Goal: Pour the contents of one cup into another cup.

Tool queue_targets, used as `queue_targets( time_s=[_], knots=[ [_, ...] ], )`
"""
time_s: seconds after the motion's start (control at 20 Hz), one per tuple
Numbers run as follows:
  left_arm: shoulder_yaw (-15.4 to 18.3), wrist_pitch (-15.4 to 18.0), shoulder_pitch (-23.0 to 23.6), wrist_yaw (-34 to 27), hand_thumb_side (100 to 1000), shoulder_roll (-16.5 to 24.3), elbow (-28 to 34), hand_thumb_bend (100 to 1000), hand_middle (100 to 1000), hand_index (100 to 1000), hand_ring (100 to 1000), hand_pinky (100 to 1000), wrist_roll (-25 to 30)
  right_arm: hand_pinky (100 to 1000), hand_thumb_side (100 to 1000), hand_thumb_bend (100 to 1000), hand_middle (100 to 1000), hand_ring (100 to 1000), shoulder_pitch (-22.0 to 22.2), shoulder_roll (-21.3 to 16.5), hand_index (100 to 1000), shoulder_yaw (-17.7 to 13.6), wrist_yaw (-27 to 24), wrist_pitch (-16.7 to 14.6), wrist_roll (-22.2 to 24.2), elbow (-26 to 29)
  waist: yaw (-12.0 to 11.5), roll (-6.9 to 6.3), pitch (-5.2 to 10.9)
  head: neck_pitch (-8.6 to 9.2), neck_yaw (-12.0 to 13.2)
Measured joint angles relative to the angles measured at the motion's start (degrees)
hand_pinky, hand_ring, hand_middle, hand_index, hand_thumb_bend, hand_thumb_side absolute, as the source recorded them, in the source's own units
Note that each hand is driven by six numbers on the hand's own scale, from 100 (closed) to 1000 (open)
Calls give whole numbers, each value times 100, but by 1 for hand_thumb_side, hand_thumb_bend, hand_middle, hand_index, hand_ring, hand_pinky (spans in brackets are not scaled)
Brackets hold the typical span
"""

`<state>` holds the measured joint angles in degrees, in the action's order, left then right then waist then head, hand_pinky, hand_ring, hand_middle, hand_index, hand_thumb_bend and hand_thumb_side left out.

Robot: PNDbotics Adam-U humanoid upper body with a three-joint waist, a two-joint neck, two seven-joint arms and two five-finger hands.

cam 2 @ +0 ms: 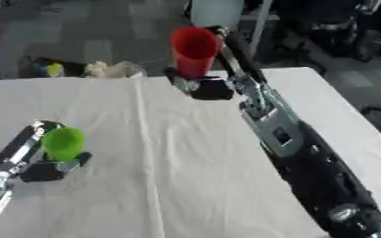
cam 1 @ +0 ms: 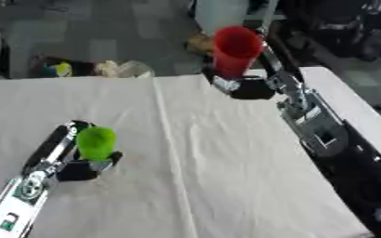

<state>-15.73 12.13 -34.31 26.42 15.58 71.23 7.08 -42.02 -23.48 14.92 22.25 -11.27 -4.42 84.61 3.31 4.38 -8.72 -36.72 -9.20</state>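
L hand (cam 1: 80, 168): lower left, just above the counter (cam 1: 226, 153); fingers curled round the green cup's base, so gripping it
green cup (cam 1: 96, 142): upright in L hand, low above the cloth, mouth up and tipped a bit toward cam; contents not visible
counter: white cloth w/ a crease running front to back down the middle; bare stretch btwn the two cups
R hand (cam 1: 246, 86): far edge of counter, right of centre; fingers wrapped round the red cup's lower part, holding it
red cup (cam 1: 235, 49): raised at far edge, mouth tilted toward cam; inside looks plain red, can't tell if anything's in it; well apart from green cup
R arm (cam 2: 291, 139): runs along right side of counter from lower right up to the hand
risk 1: cups well apart; if red tips more before it's over the green one, contents land on cloth
risk 2: green cup is small target, mouth narrower than red's; off-centre pour would spill over rim or onto L hand
risk 3: red held low on its body; may swing or slip as it tilts
clutter: small yellow-green thing and pale items (cam 1: 112, 68) on floor beyond far edge, left of red cup; not touching anything
in the way: nothing on cloth btwn cups; path looks open
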Motion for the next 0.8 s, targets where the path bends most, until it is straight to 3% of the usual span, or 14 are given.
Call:
queue_targets(
  time_s=[0.8],
  knots=[
    [-423,173,-59,-189,334,-51,394,166,178,507,164,410,449,872,100,100,162,768,-538,242,343,288,988,-444,284,-693,-484,96,-8,1,-86]
  ],
)
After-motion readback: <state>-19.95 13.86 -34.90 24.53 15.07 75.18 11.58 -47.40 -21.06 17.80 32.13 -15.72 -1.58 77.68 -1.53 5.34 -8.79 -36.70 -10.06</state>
